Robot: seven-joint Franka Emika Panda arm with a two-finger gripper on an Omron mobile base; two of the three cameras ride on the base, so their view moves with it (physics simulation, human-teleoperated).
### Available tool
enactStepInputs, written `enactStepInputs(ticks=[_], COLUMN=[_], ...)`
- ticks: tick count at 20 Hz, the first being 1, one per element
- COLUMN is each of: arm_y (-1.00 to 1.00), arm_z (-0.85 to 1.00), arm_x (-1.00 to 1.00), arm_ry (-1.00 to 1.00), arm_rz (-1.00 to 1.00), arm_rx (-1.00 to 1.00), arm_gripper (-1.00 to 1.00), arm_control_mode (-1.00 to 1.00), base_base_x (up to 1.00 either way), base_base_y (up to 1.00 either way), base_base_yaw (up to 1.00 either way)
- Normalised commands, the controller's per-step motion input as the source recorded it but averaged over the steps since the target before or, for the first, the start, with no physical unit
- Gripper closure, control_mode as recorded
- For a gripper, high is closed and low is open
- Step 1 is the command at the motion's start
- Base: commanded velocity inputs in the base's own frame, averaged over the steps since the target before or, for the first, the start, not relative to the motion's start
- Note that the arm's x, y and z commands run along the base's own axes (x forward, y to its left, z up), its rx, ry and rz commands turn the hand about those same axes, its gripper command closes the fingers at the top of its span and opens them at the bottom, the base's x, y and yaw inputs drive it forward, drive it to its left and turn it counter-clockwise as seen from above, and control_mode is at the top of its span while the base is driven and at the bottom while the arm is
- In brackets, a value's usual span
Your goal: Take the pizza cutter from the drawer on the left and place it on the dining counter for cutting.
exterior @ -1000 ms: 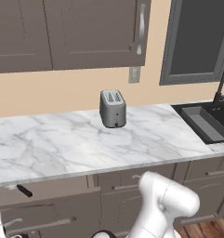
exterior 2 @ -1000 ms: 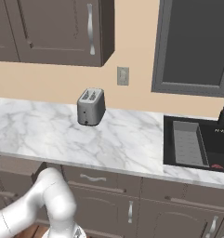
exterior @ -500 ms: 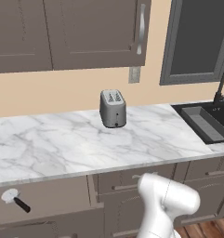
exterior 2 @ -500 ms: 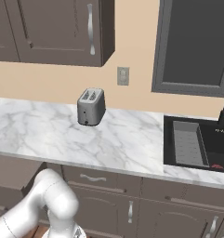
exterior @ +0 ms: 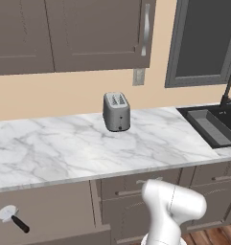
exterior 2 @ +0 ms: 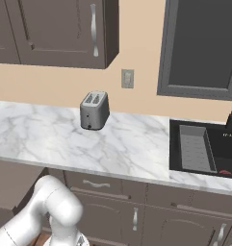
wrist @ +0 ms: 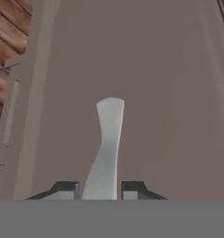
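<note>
My claw [wrist: 100, 189], clamped on the drawer [exterior: 50, 215] handle [wrist: 105, 148] between its tips, holds the drawer open, the pizza cutter [exterior: 13, 218] lying inside, handle angled toward me, wheel away.

drawer [exterior: 45, 215] pulled further open vs 1s ago | pizza cutter [exterior: 12, 218] now fully exposed inside

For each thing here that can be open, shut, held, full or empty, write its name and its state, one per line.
drawer: pulled open
pizza cutter: lying loose in the drawer
drawer handle: clamped
gripper: shut on the drawer handle
wall cupboards: shut
sink: tray inside, tap not running
toaster: slots empty
</note>
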Motion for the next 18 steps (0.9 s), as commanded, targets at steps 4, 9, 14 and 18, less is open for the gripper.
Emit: enactStepInputs(ticks=[4,9,14,18], arm_y=[0.00,0.00,0.00,0.00], arm_z=[0.00,0.00,0.00,0.00], arm_x=[-0.41,-0.40,-0.18,-0.01], arm_ry=[0.00,0.00,0.00,0.00], arm_rz=[-0.01,-0.01,-0.01,0.00], arm_rx=[0.00,0.00,0.00,0.00], arm_gripper=[1.00,1.00,1.00,-1.00], arm_control_mode=[-1.00,-1.00,-1.00,-1.00], base_base_x=[0.00,0.00,0.00,0.00], base_base_y=[0.00,0.00,0.00,0.00], base_base_yaw=[0.00,0.00,0.00,0.00])
